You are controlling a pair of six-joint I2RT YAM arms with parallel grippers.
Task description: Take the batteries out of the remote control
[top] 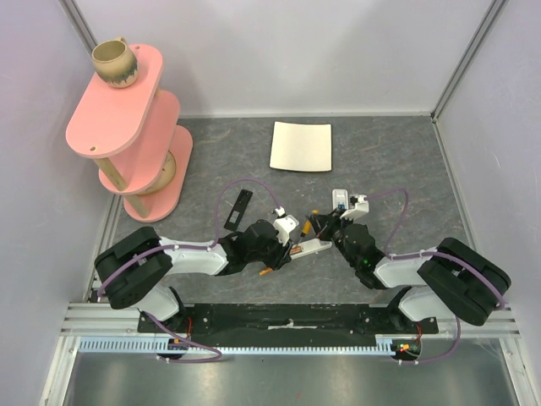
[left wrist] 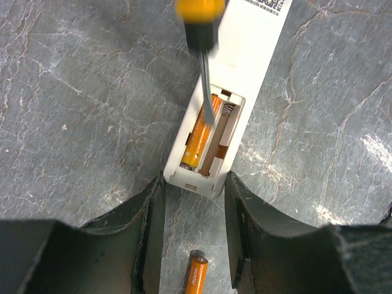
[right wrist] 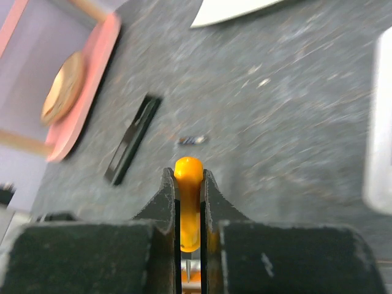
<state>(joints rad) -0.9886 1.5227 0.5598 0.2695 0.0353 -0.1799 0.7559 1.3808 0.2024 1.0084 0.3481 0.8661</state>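
1. From the top camera, the white remote control (top: pixel 319 246) lies flat on the grey table (top: pixel 389 169), between my two arms. The left gripper (top: pixel 294 250) sits at its left end and the right gripper (top: pixel 314 227) hangs just above and behind it. One loose battery (top: pixel 265 272) lies on the table beside the left gripper, on the side nearer the arm bases. A flat black bar (top: pixel 238 211) lies further back, well clear of the remote control. I can see the right gripper's jaws holding the orange screwdriver handle from up here.

2. On the left wrist camera, the open bay end of the remote control points toward me. It sits between the two fingers (left wrist: pixel 150 226), and each fingertip is against a corner, so the jaws are set narrow and pinch that end. The second battery (left wrist: pixel 197 141) is seated in the left slot of the bay, and the right slot shows only its spring. The screwdriver (left wrist: pixel 202 30) comes down from above with its blade resting on that battery. The loose battery lies on the table in the gap between the fingers, closer to the wrist than the remote control.

3. On the right wrist camera, the right gripper is clamped tight on the orange handle of the screwdriver. The view is blurred. The black bar is ahead on the left, near the pink shelf (right wrist: pixel 79 92). I can't pick out the bay here.
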